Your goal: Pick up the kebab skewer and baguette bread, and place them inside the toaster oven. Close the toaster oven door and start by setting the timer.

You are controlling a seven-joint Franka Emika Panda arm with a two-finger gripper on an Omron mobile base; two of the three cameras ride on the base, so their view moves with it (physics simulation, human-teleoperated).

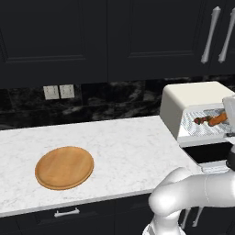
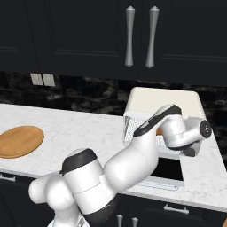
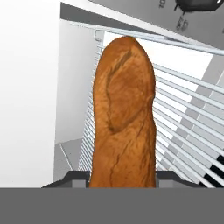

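The toaster oven (image 1: pixel 193 98) stands at the counter's right end, and its toaster oven door (image 1: pixel 209 152) is folded down flat in front. On the wire rack inside lies the kebab skewer (image 1: pixel 200 120), with the baguette bread (image 1: pixel 217 119) just right of it. In the hand view the baguette bread (image 3: pixel 124 118) stretches away over the rack (image 3: pixel 192 113), its near end clamped between my fingers. My gripper (image 3: pixel 124 179) is shut on it, reaching into the oven mouth. In the right base view my forearm covers most of the opening, and a bit of the baguette bread (image 2: pixel 158 131) shows.
A round wooden board (image 1: pixel 64 167) lies on the white marble counter (image 1: pixel 124 137) to the left. Dark upper cabinets with silver handles (image 1: pixel 210 34) hang above the oven. A wall outlet (image 1: pixel 58 92) sits on the dark backsplash.
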